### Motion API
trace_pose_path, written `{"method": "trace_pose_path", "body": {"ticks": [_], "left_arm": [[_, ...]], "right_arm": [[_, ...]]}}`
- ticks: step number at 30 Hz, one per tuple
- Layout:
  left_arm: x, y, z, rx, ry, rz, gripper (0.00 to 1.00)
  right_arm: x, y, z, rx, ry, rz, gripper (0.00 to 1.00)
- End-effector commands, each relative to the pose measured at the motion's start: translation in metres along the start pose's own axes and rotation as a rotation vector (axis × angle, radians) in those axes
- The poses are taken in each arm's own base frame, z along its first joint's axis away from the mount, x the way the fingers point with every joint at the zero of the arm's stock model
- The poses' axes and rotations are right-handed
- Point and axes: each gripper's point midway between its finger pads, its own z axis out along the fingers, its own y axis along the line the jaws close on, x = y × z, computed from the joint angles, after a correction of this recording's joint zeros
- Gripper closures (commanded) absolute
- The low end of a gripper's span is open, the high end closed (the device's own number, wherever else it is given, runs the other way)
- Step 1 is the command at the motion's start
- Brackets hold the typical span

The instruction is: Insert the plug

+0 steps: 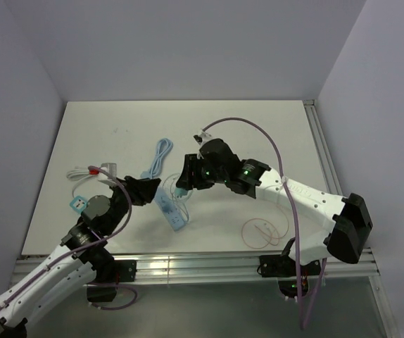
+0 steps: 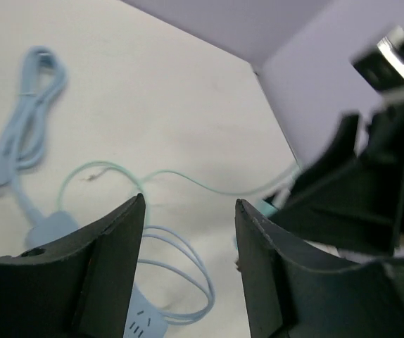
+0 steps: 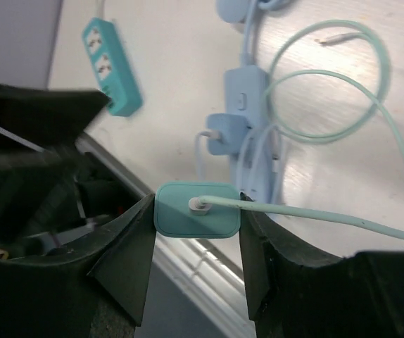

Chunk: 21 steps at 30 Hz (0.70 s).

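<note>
right gripper (image 3: 197, 208): closed on the plug, 1 finger pressed on each side
plug (image 3: 197, 220): teal, rounded block, pinched between the right fingers; a mint cable leaves the middle of its face; held off the table, well apart from the teal strip
mint cable (image 3: 332, 134): runs right from the plug, loops over the table; its free end lies bare on the surface
left gripper (image 2: 190, 203): fingers spread, nothing between them; hangs above the blue strip, facing the right gripper
blue strip (image 1: 172, 209): light blue, flat on the table between the 2 grippers in the top view; a blue adapter with a white lead sits beside it in the right wrist view
teal strip (image 1: 79, 203): near the left edge, beside the left arm; 2 sockets show in the right wrist view
blue cable (image 1: 161, 156): coiled, behind the blue strip
white cable (image 1: 89, 171): red-tipped, far left, behind the teal strip
pink loop (image 1: 265, 231): thin ring on the table, near the right arm
table (image 1: 258, 134): white
</note>
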Motion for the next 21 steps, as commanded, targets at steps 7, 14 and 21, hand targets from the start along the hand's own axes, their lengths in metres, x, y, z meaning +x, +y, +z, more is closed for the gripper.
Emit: {"method": "trace_pose_path", "body": {"ticks": [7,14,21], "left_arm": [[-0.033,0.080,-0.039,-0.572,-0.158,-0.250,0.42],[-0.020,0.092,-0.040,-0.669,-0.108,-0.250,0.42],[-0.015,0.073,-0.018,-0.552,-0.063,-0.245,0.50]], "right_arm": [[-0.005,0.025,-0.005,-0.013,-0.195,-0.247,1.00],[0.028,0.048,0.012,-0.023,-0.224,-0.319,1.00],[0.064,0.037,0.038,0.028,-0.262,-0.382,1.00]]}}
